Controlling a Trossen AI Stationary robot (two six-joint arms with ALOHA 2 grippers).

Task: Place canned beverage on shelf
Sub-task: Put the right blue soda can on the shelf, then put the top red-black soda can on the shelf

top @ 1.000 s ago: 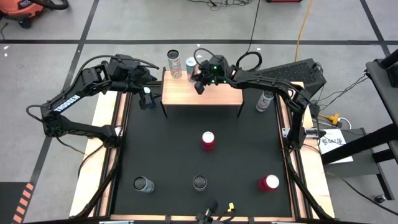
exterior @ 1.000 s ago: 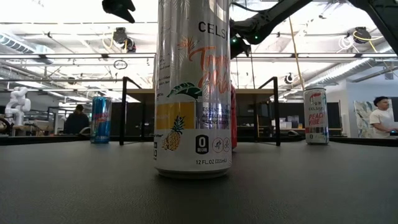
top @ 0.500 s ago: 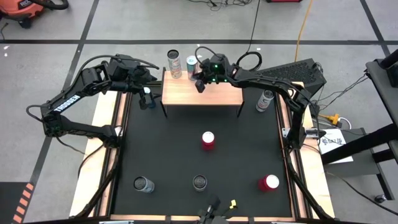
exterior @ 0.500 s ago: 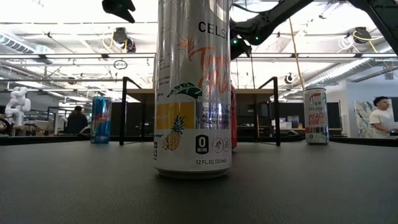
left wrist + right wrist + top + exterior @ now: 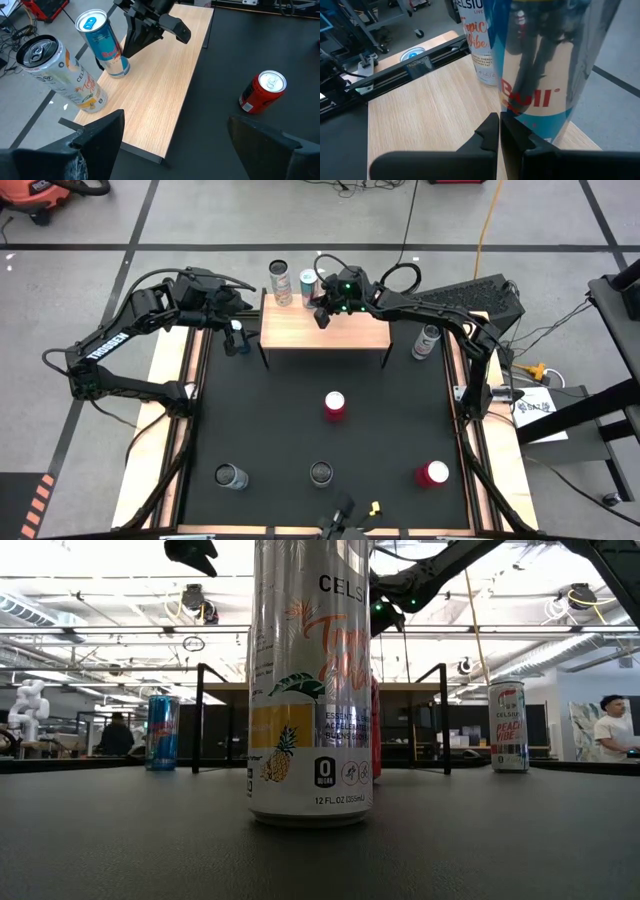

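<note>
The shelf (image 5: 324, 327) stands at the far end of the table (image 5: 300, 410), and 2 cans already stand on its far left corner: a blue can (image 5: 106, 47) and a pale can (image 5: 62, 72). The right tool (image 5: 322, 312) hangs over the shelf just beside the blue can, its fingers pressed together and holding nothing. The left tool (image 5: 236, 335) waits by the shelf's left end with its fingers spread and nothing in them. More cans wait on the black mat, such as the red can (image 5: 334, 404) in the middle. A can like this is stiff but thin, smooth and a bit slippery, and probably heavy if full, so it is best squeezed gently around the middle and kept upright. Compared with a second ago, the right tool has stayed where it was; the cans have not moved.
</note>
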